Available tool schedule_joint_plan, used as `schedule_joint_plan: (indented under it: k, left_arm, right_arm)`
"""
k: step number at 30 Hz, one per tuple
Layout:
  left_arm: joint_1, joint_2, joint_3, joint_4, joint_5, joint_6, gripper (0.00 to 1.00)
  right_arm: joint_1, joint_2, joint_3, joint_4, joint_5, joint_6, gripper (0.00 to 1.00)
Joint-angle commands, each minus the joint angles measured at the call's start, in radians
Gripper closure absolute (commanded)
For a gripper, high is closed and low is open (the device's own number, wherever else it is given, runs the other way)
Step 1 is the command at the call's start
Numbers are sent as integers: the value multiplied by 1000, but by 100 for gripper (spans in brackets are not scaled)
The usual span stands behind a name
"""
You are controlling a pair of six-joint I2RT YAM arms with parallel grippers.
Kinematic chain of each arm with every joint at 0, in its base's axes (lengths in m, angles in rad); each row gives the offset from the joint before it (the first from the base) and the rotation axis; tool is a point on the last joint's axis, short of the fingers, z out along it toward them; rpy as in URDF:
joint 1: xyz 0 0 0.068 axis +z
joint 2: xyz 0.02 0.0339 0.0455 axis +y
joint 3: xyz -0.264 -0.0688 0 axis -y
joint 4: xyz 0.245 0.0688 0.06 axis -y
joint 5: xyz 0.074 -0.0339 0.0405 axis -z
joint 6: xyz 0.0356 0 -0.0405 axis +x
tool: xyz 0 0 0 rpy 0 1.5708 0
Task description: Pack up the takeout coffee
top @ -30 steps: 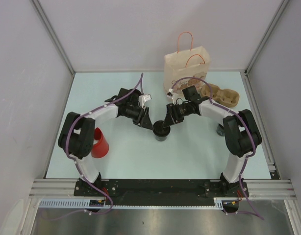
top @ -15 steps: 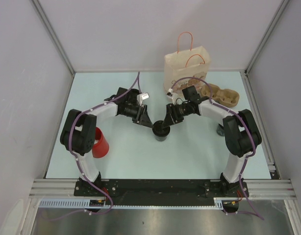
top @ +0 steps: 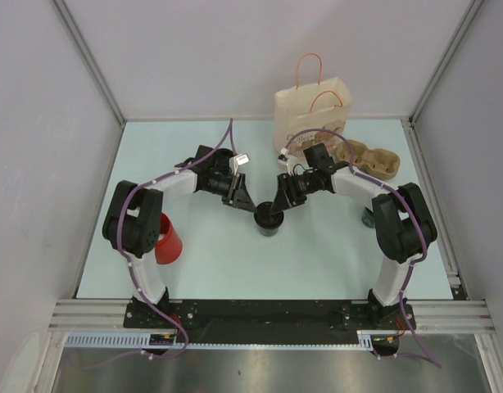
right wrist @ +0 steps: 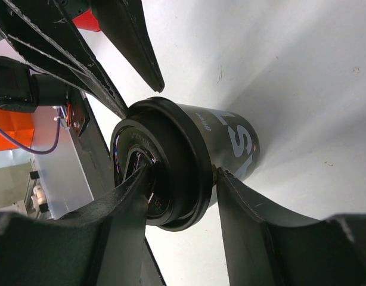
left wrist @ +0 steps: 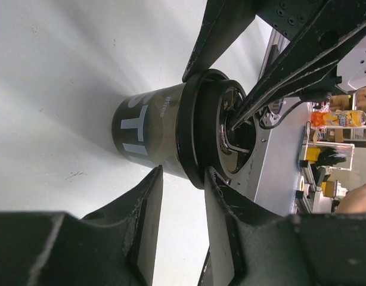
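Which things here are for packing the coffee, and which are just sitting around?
For the job:
black coffee cup
lid
paper bag
cardboard cup carrier

Just lying about:
red cup

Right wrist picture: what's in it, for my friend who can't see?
A black coffee cup with a black lid fills the middle, seen sideways, the right claw straddling the lid's rim. The left claw reaches in from the top left, a red cup behind it.
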Motion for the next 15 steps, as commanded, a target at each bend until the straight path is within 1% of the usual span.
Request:
schedule_joint_plan:
  k: [1, 4, 15]
  left_arm:
    - [1, 23, 36, 33, -42, 3, 62]
    - [-8, 35, 42, 19, -74, 0, 64]
    - [-33, 46, 54, -39, -337, 9, 66]
  right_arm:
    - [25, 41, -3, -25, 84, -32, 50]
    - [25, 43, -3, -23, 87, -32, 50]
    - [43, 49, -3, -28, 105, -32, 50]
